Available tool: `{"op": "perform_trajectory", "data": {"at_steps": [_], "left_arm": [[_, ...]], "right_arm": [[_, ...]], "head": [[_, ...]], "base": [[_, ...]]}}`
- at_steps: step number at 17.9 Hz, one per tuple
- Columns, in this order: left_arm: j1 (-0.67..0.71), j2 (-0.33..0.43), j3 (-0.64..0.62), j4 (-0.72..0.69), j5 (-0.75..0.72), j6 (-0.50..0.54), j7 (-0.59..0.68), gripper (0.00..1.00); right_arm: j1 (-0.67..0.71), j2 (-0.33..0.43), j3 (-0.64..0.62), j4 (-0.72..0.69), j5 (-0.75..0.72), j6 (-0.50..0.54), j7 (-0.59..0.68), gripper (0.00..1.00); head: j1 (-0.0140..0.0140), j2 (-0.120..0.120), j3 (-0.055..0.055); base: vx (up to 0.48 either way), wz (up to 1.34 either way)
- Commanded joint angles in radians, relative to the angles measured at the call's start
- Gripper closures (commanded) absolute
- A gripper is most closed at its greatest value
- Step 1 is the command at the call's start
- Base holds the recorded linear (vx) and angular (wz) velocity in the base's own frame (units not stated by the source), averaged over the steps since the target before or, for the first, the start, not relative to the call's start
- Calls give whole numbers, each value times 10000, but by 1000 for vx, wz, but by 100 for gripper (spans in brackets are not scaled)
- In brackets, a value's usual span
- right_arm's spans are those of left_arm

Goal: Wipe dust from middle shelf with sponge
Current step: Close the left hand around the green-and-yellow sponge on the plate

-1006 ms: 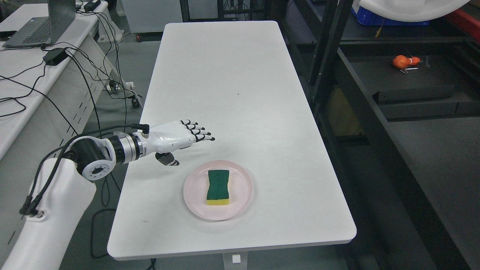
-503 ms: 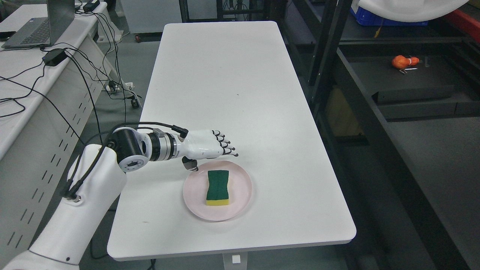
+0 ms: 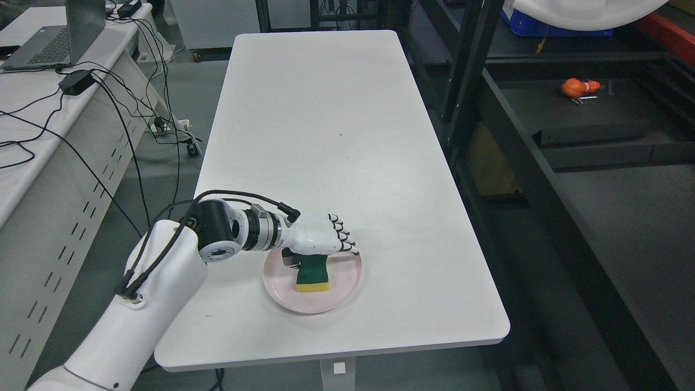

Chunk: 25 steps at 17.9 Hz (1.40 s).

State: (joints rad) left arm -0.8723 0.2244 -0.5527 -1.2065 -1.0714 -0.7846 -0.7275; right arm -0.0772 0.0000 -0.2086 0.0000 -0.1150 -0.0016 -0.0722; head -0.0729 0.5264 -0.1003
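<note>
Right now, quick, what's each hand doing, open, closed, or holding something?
Left hand: over the far end of the sponge on the pink plate; whether it grips cannot be told.
Right hand: not in view.

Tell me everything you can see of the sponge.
The sponge is a block with a dark green scrubbing top over a yellow foam layer, pinched in at its long sides. It lies flat, green side up, on the pink plate near the table's front. The left hand covers its far end; whether the hand grips it cannot be seen.
</note>
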Motion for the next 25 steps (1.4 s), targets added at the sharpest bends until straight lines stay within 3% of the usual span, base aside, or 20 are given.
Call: {"op": "perform_trajectory", "data": {"at_steps": [1, 8, 14, 18, 25], "left_arm": [[117, -265, -501, -330, -39, -8, -57, 3], [254, -204, -379, -514, -9, -8, -640, 9], [700, -81, 494, -545, -39, -8, -655, 14], [364, 132, 1475, -529, -314, -8, -762, 15], [-128, 364, 1754, -882, -453, -8, -778, 14]], "right_arm": [[5, -175, 0, -175, 0, 722, 0, 0], [5, -175, 0, -175, 0, 722, 1, 0], [-10, -175, 0, -175, 0, 722, -15, 0], [-10, -175, 0, -175, 0, 722, 1, 0], [-10, -175, 0, -175, 0, 722, 1, 0]], "head": [[0, 0, 0], [0, 0, 0], [0, 0, 0], [0, 0, 0], [0, 0, 0]], "base": [[-28, -50], [-14, -38], [0, 0], [0, 0], [-3, -8]]}}
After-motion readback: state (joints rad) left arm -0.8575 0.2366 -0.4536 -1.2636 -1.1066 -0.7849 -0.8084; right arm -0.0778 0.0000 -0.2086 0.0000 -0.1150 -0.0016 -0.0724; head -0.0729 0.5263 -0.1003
